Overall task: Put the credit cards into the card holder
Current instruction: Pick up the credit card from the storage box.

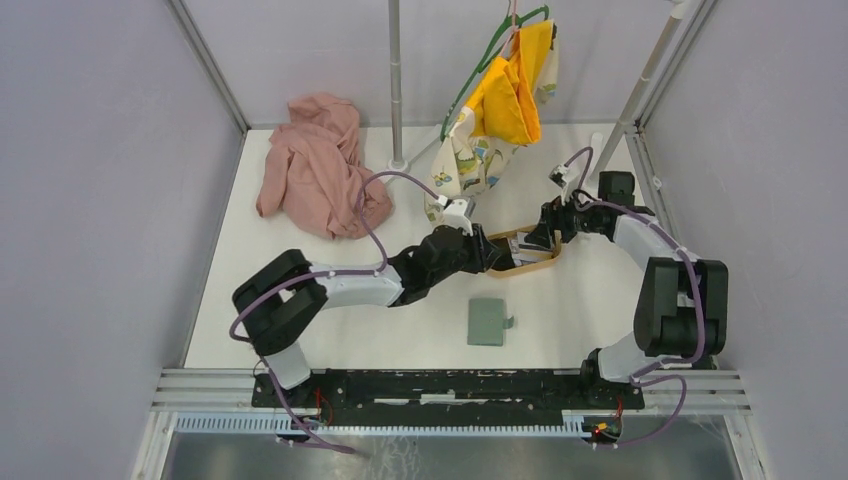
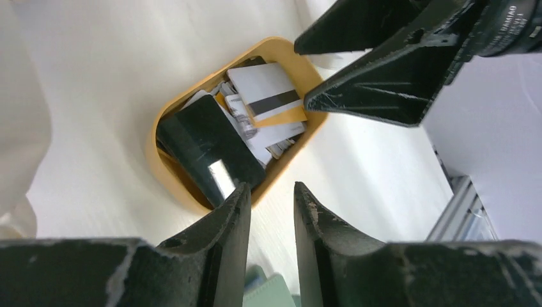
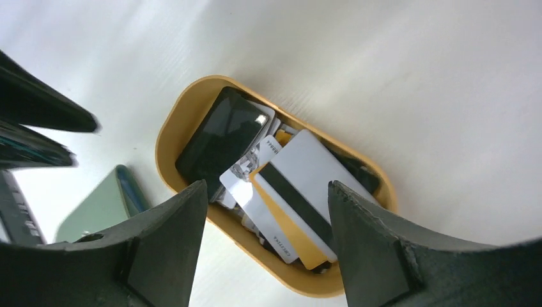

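The cards [image 3: 300,173] lie heaped in the tray [image 3: 167,134] just under both grippers. The right gripper [image 3: 265,188], wide and empty, straddles them, likely to pick one. The left gripper [image 2: 270,188], narrow and empty, crowds alongside. The wallet [image 1: 487,321] lies in front of them.

A heap of credit cards [image 3: 291,192] fills an oval yellow tray [image 3: 171,128]: a glossy black one lies on top at one end, and a white card with a dark stripe overlaps a yellow one at the other. The sage-green card holder [image 1: 487,321] lies flat on the white table [image 1: 331,345], near the tray but apart from it.
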